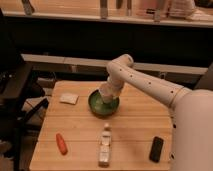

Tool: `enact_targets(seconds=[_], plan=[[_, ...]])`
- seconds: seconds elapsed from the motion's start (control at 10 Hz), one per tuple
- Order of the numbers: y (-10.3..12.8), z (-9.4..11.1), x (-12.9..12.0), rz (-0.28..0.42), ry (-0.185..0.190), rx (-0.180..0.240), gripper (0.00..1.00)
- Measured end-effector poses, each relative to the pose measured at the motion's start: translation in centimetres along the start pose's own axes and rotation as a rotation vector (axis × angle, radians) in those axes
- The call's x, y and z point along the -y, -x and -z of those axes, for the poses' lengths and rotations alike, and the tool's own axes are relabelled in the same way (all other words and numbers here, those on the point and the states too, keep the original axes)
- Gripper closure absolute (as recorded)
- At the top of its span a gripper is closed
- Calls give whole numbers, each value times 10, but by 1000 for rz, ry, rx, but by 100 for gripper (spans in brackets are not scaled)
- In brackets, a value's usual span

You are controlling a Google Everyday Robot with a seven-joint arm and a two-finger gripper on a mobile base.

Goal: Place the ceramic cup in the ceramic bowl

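Observation:
A dark green ceramic bowl [103, 104] sits near the middle of the wooden table [80, 125]. My white arm reaches in from the right and bends down over the bowl. My gripper [106, 93] hangs just above the bowl's inside, with a pale ceramic cup [105, 91] at its tip. The cup is over the bowl's back middle, close to its rim. I cannot tell whether the cup touches the bowl's floor.
A white folded cloth [68, 98] lies left of the bowl. An orange carrot-like object [61, 143] lies at the front left. A pale bottle [104, 145] lies on its side at the front middle. A black object [156, 149] lies at the front right. Dark chairs stand at left.

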Motion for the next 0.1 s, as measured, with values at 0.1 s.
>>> enact_targets(seconds=[0.1], plan=[[-1,0,0,1,0,-1,32]])
